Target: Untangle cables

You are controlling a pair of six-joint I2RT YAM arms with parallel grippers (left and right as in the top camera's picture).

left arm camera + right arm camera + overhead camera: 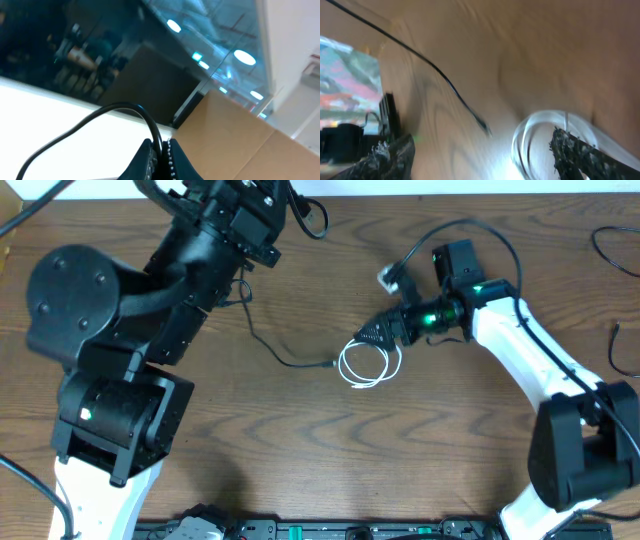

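Note:
The white cable (pixel 365 366) lies in a small coil at the table's middle. My right gripper (pixel 372 336) hovers open just above its far side; in the right wrist view the coil (pixel 540 134) sits by the right finger, between the spread jaws (pixel 485 155). The thin black cable (pixel 268 350) runs from its plug end (pixel 333 363), next to the coil, left and up under my left arm (pixel 235 225). It also shows in the right wrist view (pixel 445 80). My left gripper (pixel 161 157) is raised, faces away from the table and is shut on a black cable (pixel 120 107).
The bulky left arm covers the table's left side. Thicker black robot wires lie at the right edge (pixel 612 248). A small white tag (pixel 388 277) sits by the right wrist. A cardboard box (pixel 245 135) stands beyond the table. A rail (pixel 300 530) lines the front edge.

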